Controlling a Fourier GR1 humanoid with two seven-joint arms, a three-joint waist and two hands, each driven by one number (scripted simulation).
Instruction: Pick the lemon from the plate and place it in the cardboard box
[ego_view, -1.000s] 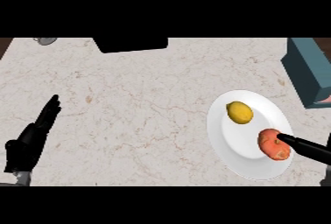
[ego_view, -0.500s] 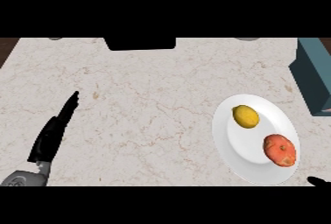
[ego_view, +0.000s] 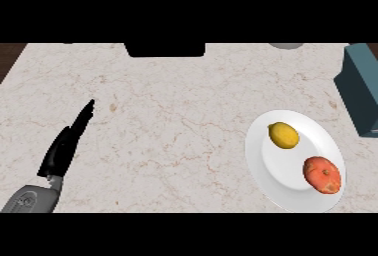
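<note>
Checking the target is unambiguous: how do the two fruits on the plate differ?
The lemon is yellow and smaller; the red-orange fruit is larger and mottled. The lemon lies on the far part of the white plate, the red-orange fruit nearer the robot, close to the rim. Both rest untouched on it, apart.

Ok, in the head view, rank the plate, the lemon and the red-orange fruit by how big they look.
1. white plate, clearly largest.
2. red-orange fruit.
3. lemon, slightly smaller; the fruit lies nearer the view's lower edge, so this gap is unsure.

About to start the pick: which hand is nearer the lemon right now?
Right, most likely. The left hand rests open far across the counter from the lemon on the plate; the right hand is out of view.
</note>
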